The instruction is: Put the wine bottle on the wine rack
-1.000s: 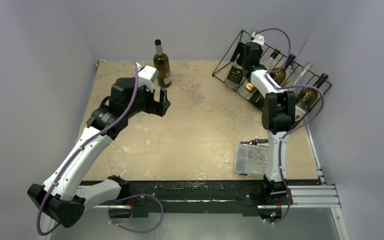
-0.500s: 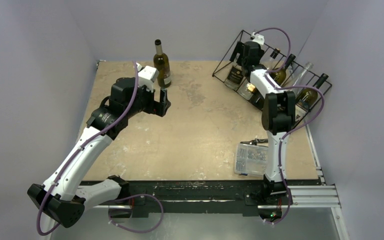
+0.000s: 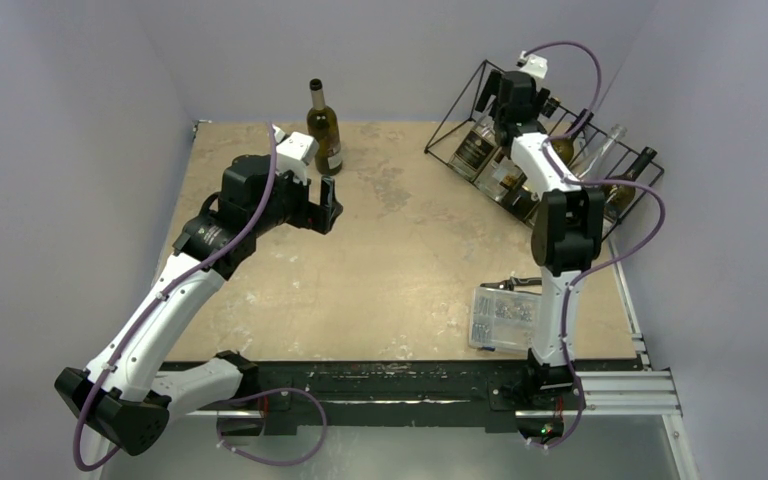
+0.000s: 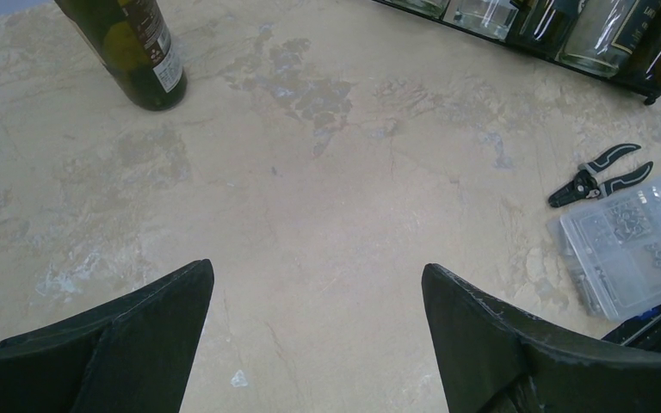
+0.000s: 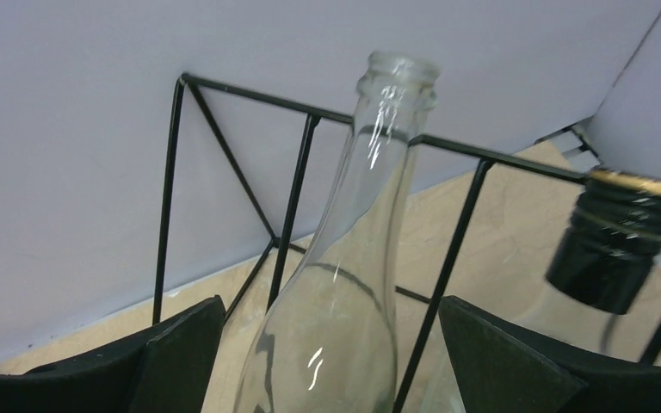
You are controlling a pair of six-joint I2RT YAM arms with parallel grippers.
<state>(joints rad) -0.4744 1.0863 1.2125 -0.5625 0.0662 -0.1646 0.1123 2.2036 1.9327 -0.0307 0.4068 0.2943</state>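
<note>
Wine bottle, clear glass, uncapped, in black wire wine rack; left fingers and right fingers wide.

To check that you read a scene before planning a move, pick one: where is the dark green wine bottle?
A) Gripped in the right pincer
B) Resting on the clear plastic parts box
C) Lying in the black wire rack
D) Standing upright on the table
D: the green bottle stands upright on the table near its far edge, apart from the open left pincer, with nothing gripping it.
</note>
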